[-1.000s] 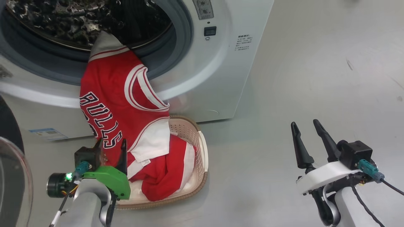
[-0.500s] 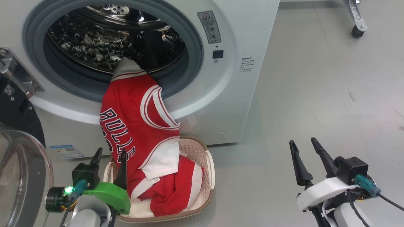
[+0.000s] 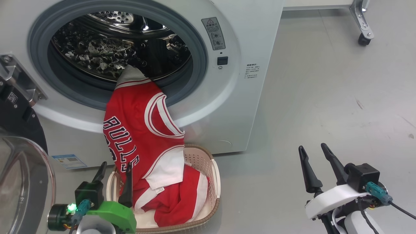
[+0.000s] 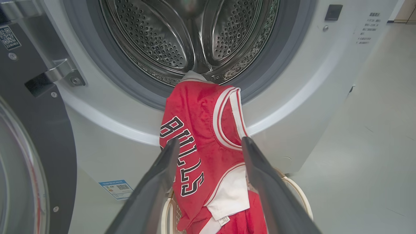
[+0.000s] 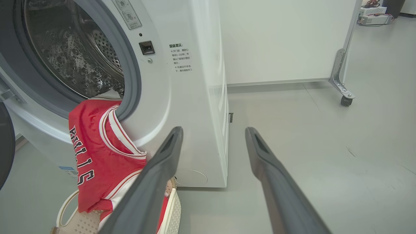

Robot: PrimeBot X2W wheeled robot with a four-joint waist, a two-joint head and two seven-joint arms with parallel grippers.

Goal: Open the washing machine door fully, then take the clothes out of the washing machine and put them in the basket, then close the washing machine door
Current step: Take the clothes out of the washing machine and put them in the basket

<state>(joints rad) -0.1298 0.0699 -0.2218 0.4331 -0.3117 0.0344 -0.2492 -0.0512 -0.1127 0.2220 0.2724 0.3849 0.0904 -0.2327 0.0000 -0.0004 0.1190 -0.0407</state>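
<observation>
The washing machine (image 3: 234,107) stands with its door (image 3: 19,182) swung open at the left, showing the steel drum (image 4: 156,35). A red jersey (image 3: 136,130) with white trim and block letters hangs from the drum's lip down into the cream basket (image 3: 216,175) on the floor below. More red and white cloth (image 3: 182,204) lies in that basket. My left gripper (image 3: 117,164) is open just in front of the jersey's lower part, with its fingers (image 4: 162,169) either side of the lettering and gripping nothing. My right gripper (image 3: 312,147) is open over bare floor, well to the right.
Grey floor (image 3: 325,81) stretches to the right of the machine. A metal leg with a caster (image 3: 362,34) stands at the far right, against a white wall panel (image 5: 279,42). A blue label (image 3: 68,161) sits low on the machine's front.
The head camera has moved, bringing more of the drum opening and door hinge into view. The jersey hangs as before. My left gripper sits slightly higher against the jersey; both grippers stay open.
</observation>
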